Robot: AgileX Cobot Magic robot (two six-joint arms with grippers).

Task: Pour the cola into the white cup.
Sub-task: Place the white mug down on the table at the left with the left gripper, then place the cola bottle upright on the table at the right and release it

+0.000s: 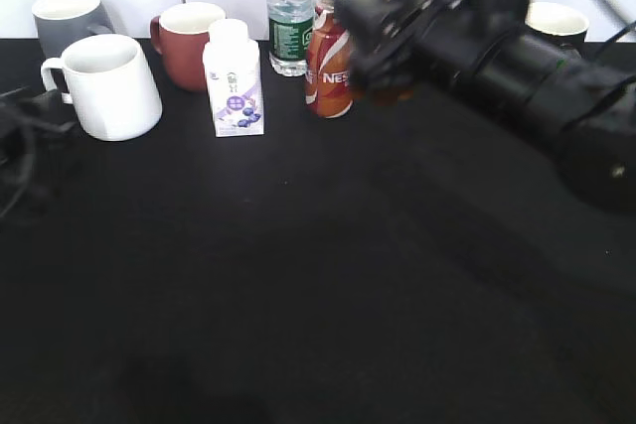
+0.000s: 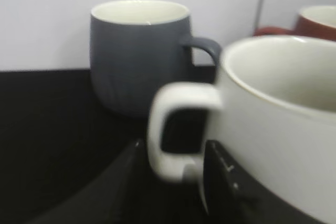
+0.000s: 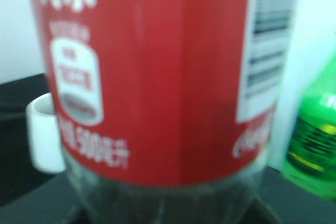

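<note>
At the table's far left edge, the left gripper [image 1: 30,116] lies low beside the large plain white ceramic mug [image 1: 107,85]. In its wrist view its dark fingers [image 2: 223,182] stand apart on either side of the mug's loop handle [image 2: 176,129]; whether they touch it I cannot tell. Behind the white mug stands a grey ceramic mug [image 1: 68,19]. Along the far edge come a dark red mug [image 1: 187,42], a small white carton with purple print [image 1: 234,78], a clear water bottle with a green label [image 1: 289,17] and an orange-brown Nescafe bottle [image 1: 329,52]. Just right of that, the right gripper [image 1: 383,42] is closed around the red-labelled clear plastic cola bottle [image 3: 152,72], lifted near the far edge. A green soda bottle [image 3: 312,140] shows beside it.
</note>
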